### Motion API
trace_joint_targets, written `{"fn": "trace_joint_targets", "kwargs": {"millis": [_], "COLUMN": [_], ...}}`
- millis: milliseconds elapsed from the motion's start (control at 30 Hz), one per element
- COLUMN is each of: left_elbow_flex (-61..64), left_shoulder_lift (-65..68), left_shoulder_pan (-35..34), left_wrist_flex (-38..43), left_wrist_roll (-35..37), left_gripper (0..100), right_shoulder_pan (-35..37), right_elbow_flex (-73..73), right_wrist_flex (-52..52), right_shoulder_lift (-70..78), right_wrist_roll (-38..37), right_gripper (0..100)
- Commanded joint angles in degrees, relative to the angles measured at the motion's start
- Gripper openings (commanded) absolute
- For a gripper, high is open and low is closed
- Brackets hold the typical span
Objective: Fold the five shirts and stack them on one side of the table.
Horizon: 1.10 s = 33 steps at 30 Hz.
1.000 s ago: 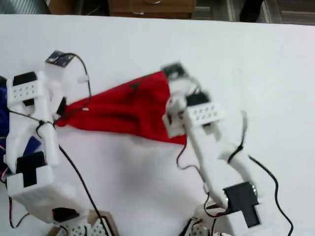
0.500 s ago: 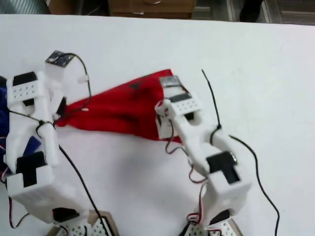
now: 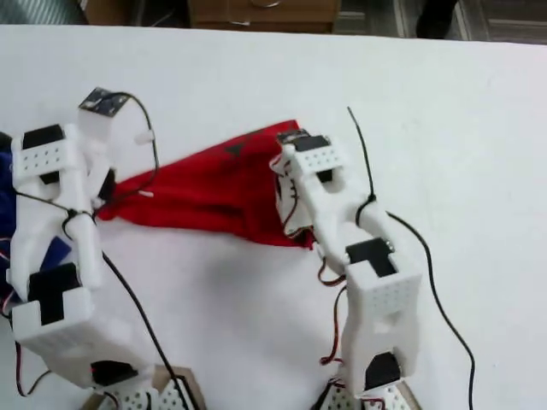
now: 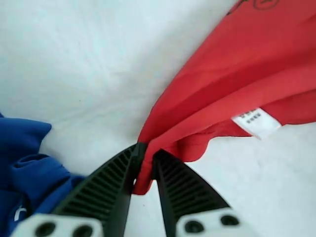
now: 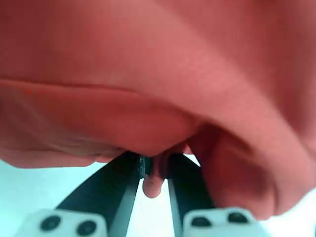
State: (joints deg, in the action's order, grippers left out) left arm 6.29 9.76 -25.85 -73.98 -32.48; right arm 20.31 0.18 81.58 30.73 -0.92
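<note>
While the left claw (image 4: 145, 154) and right claw (image 5: 155, 168) each pinch the red shirt (image 3: 214, 188), nothing looks folded; a blue shirt (image 3: 5, 188) waits far left.

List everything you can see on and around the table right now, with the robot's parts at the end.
red shirt: one, red, stretched out on the middle of the table between the two arms
label: one, white, on the red shirt's edge
blue cloth: one bundle, blue, at the table's edge by the left arm; number of shirts unclear
table: one, white, under everything
cabinet: one, brown wood, beyond the table's far edge
cables: several, black, along the arms
left gripper: one, black fingers, shut on one end of the red shirt
right gripper: one, black fingers, shut on a fold of the red shirt at its other end
</note>
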Motion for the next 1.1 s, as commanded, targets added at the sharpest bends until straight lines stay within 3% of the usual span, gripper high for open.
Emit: {"fn": "trace_joint_targets", "kwargs": {"millis": [0,200,433,600,800,1067], "left_elbow_flex": [-1.19,2.42,2.51,-9.36,-23.96,-28.62], "left_shoulder_lift": [-0.44,-0.44,-1.05,-6.24,-18.64,-37.80], "left_shoulder_pan": [0.00,0.35,3.78,9.14,15.56,16.53], "left_wrist_flex": [-0.70,-0.26,-2.55,-11.52,-21.36,-22.24], "left_wrist_roll": [0.09,0.09,0.53,0.00,0.18,-0.09], "left_gripper": [3,3,3,3,3,3], "right_shoulder_pan": [-1.89,-7.08,-14.29,-13.93,-16.31,-21.14], "right_elbow_flex": [-0.53,-0.09,-1.32,-8.09,-19.16,-32.26], "right_wrist_flex": [0.04,0.22,1.89,-1.63,-1.63,0.75], "right_shoulder_lift": [-5.49,-24.40,-33.10,-39.25,-43.82,-52.70], "right_wrist_roll": [-3.60,-10.73,-12.13,-18.99,-19.25,-19.60], "right_gripper": [2.2,2.2,2.2,2.2,2.2,2.2]}}
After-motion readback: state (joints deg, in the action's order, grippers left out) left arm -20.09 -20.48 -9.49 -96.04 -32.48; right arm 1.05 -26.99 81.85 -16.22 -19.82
